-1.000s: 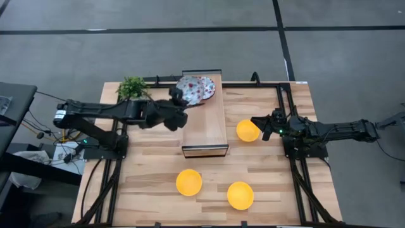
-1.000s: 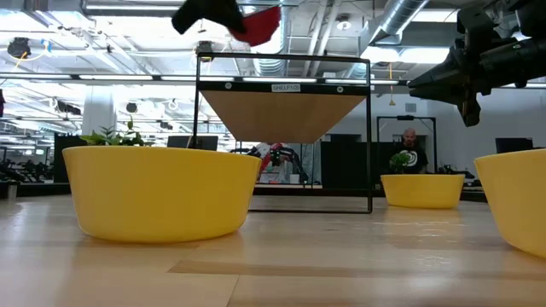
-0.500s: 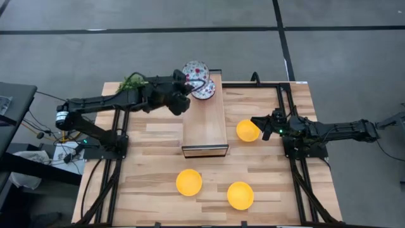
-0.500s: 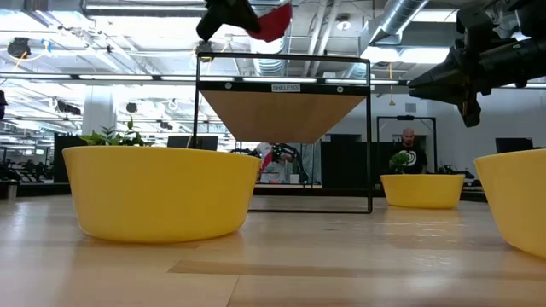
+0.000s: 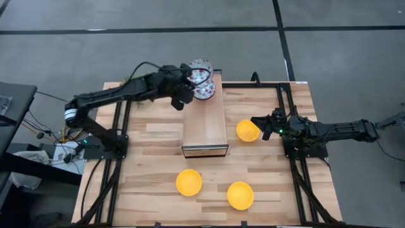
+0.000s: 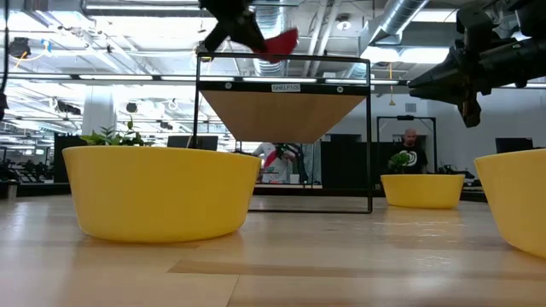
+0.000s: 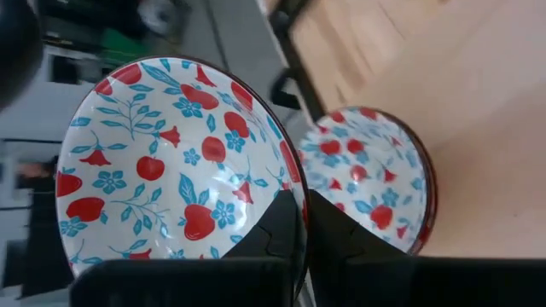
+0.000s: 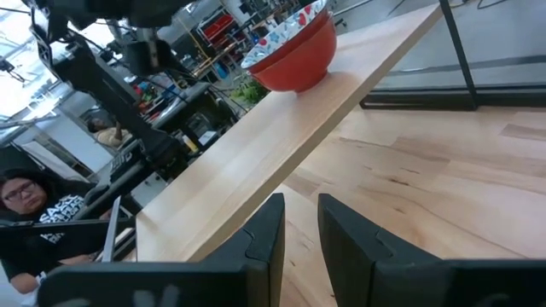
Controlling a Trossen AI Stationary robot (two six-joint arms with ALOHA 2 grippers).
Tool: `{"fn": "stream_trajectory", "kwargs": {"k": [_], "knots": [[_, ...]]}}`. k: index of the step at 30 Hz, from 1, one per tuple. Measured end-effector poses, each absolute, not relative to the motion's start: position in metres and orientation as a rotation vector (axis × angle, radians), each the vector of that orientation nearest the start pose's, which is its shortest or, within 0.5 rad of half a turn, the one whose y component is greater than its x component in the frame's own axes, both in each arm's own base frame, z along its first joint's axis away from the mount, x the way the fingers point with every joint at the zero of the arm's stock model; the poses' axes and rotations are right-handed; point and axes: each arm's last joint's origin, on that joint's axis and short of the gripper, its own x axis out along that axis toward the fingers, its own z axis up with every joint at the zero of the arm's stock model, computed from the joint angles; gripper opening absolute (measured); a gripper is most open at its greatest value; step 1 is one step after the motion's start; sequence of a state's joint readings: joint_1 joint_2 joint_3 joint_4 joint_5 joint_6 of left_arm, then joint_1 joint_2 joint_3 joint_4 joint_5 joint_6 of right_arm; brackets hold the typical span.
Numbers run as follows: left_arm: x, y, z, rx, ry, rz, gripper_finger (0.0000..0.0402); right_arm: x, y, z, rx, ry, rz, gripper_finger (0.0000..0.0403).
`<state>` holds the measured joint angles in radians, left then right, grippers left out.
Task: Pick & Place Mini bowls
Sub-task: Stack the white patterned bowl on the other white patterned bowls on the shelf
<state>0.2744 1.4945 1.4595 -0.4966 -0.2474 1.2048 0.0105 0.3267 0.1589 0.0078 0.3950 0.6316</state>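
Observation:
My left gripper (image 5: pixel 192 81) (image 7: pixel 303 213) is above the far end of the raised wooden shelf (image 5: pixel 205 123), shut on a floral mini bowl (image 5: pixel 200 68) (image 7: pixel 171 166), white inside and red outside (image 6: pixel 278 41). Another floral bowl (image 5: pixel 205 90) (image 7: pixel 375 183) sits on its base on the shelf's far end (image 8: pixel 294 47); whether it is a stack, I cannot tell. Three yellow mini bowls rest on the table: one (image 5: pixel 247 130) beside my right gripper (image 5: pixel 259 125) (image 8: pixel 300 213), which is open by a narrow gap, and two (image 5: pixel 188 182) (image 5: pixel 240 195) near the near edge. My left gripper pinches the floral bowl by its rim (image 7: pixel 294 192), one finger (image 7: pixel 277 226) inside the bowl and one (image 7: pixel 341 239) outside its wall. The bowl is lifted clear and tilted, above and just beyond the bowl standing on the shelf.
The shelf stands on a thin black frame (image 6: pixel 368 136) in the middle of the table. A small green plant (image 6: pixel 119 136) is at the far left corner, mostly behind my left arm in the high view. People show in the room beyond (image 8: pixel 26 213).
My left gripper has carried the floral bowl from the shelf's left side toward the table's far edge and a little right, over the shelf's far end; the arm has stretched out and the bowl has tipped more. My right arm has kept still.

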Motion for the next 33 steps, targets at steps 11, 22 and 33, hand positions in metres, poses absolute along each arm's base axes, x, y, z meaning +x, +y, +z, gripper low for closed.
{"fn": "stream_trajectory", "kwargs": {"k": [11, 22, 33], "knots": [[0.34, 0.115, 0.37, 1.067, 0.939, -0.088, 0.0007, 0.115, -0.01, 0.191, 0.588, 0.032, -0.42, 0.0063], [0.341, 0.126, 0.356, 0.973, 1.011, -0.131, 0.0008, 0.115, -0.01, 0.191, 0.587, 0.033, -0.42, 0.0063], [0.345, 0.127, 0.345, 0.957, 1.06, -0.149, 0.0008, 0.115, -0.01, 0.191, 0.578, 0.038, -0.421, 0.0063]]}}
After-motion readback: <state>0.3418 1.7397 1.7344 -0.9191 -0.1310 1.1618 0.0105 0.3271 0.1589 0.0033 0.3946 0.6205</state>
